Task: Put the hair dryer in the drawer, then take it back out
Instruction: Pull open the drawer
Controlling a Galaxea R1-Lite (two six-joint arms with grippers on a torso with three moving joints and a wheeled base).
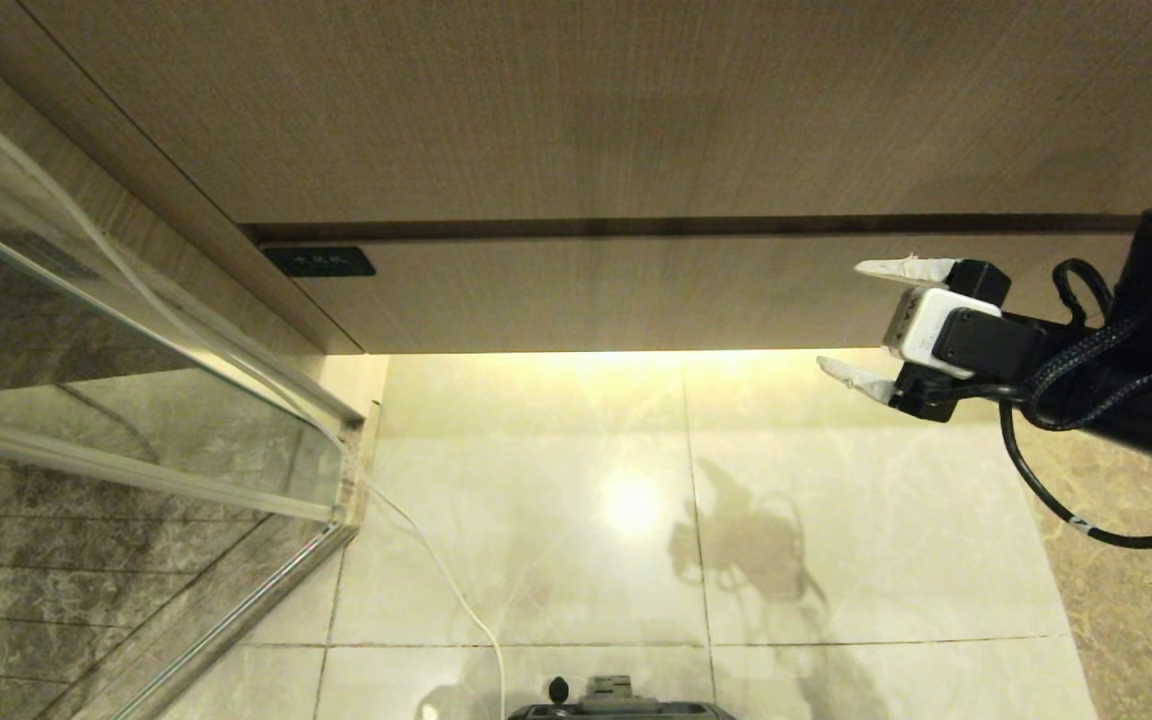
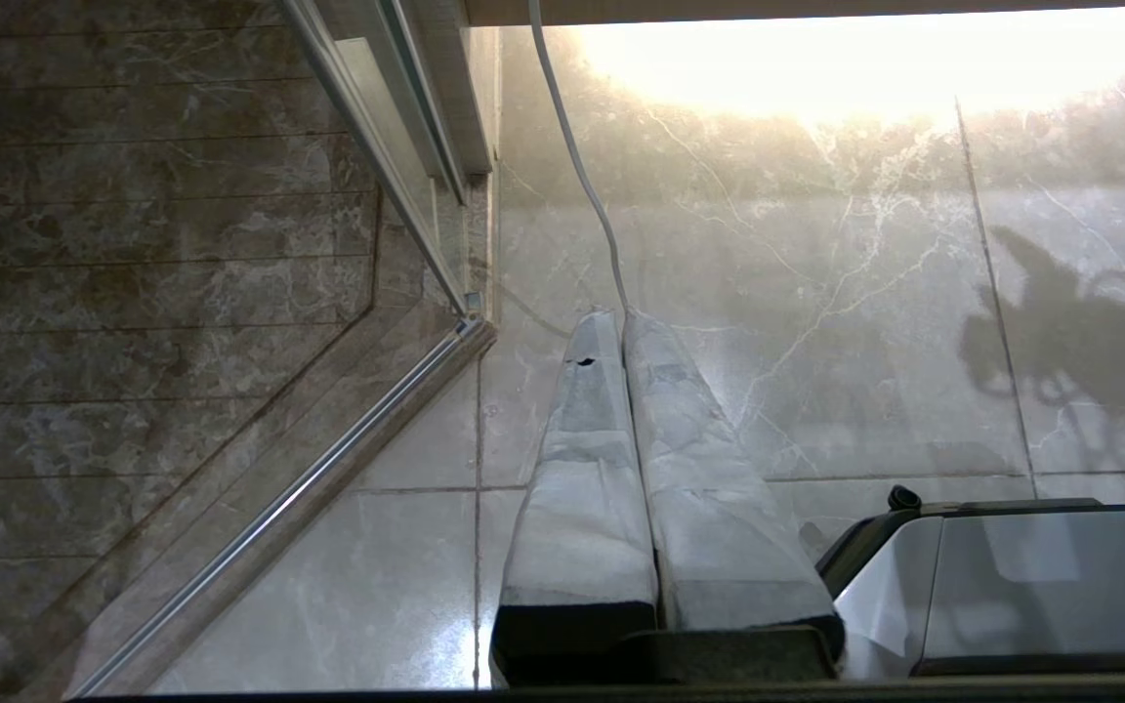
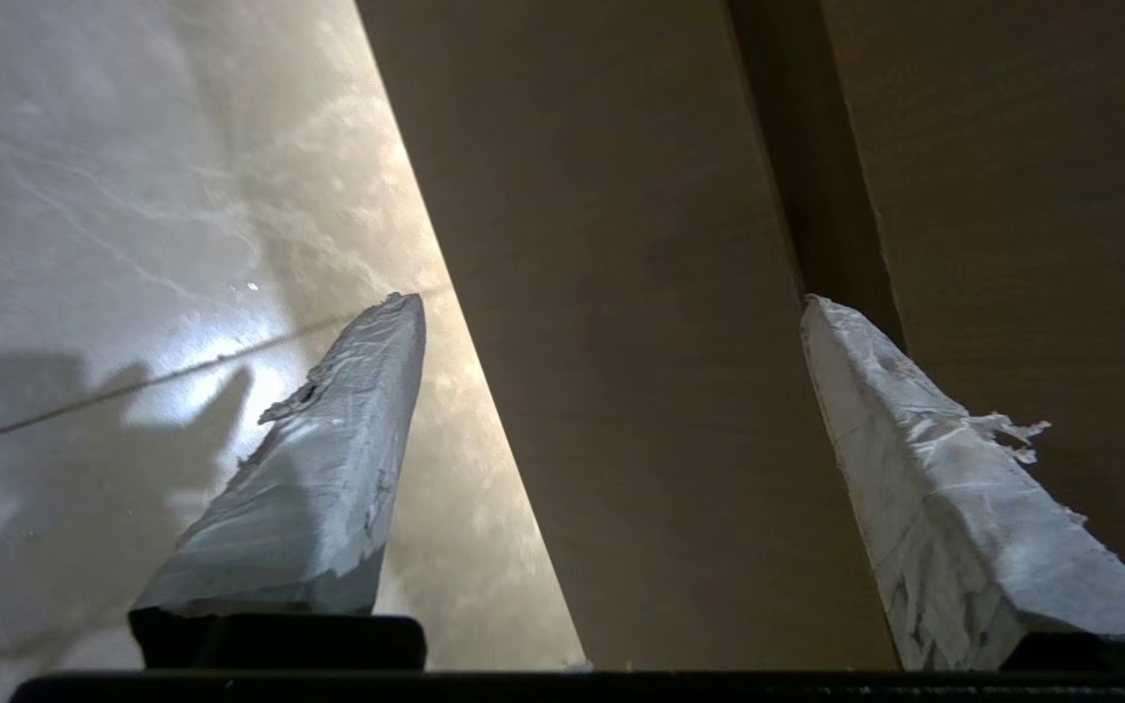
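Presently, the largest item in view is the wood-grain cabinet face, and within it one drawer (image 1: 696, 295), shut flush, its flat handleless front carrying a small black label (image 1: 318, 262) at the left end. Below it lies the floor (image 1: 556, 520) of pale marble tiles, with one glass shower screen (image 1: 136, 400) at the left edge and one thin white cable (image 1: 436, 570) trailing across the tiles.

One hair dryer is called for, but none shows in any view; its location cannot be told.

The right gripper (image 1: 861, 322) stands level at the right end of the drawer front, jaws wide and empty, one taped finger over the front, the other past its lower edge. The left gripper (image 2: 626, 332) hangs parked above the floor, jaws closed together on the thin white cable.

Handling judgement: the drawer front is stiff and smooth with no handle, so purchase is likely only at the lower edge or the dark gap above. A hair dryer barrel would be hard, smooth and prone to slip; the slimmer handle is probably the safer hold.
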